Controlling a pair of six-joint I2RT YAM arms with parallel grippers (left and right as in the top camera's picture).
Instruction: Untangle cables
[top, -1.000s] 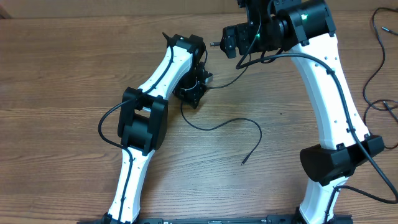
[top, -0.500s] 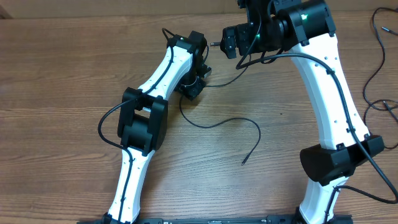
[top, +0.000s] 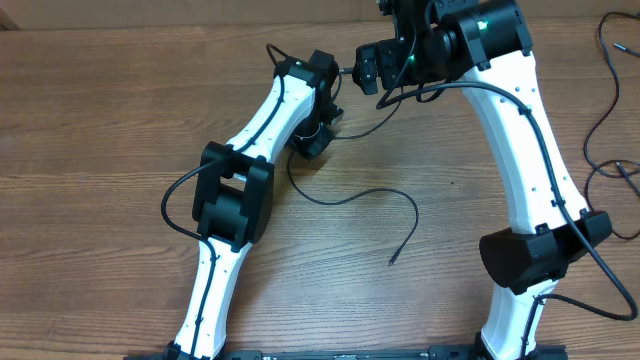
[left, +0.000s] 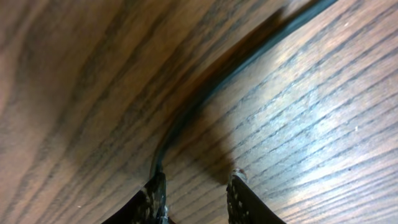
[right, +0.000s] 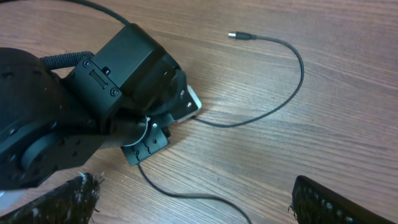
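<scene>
Thin black cable (top: 372, 193) in loose S-curve on streaky wood-grain table (top: 100, 120)

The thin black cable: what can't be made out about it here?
Left wrist: the cable is blurred, and whether it touches a finger of the left gripper is unclear.
Overhead: that gripper's fingers hide beneath its own wrist.
Right wrist: the cable's lower stretch leaves the bottom edge.

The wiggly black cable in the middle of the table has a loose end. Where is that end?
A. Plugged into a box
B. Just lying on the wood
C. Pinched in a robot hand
B: the cable curls round and its loose end lies flat on the wooden table, with nothing holding it.
</scene>
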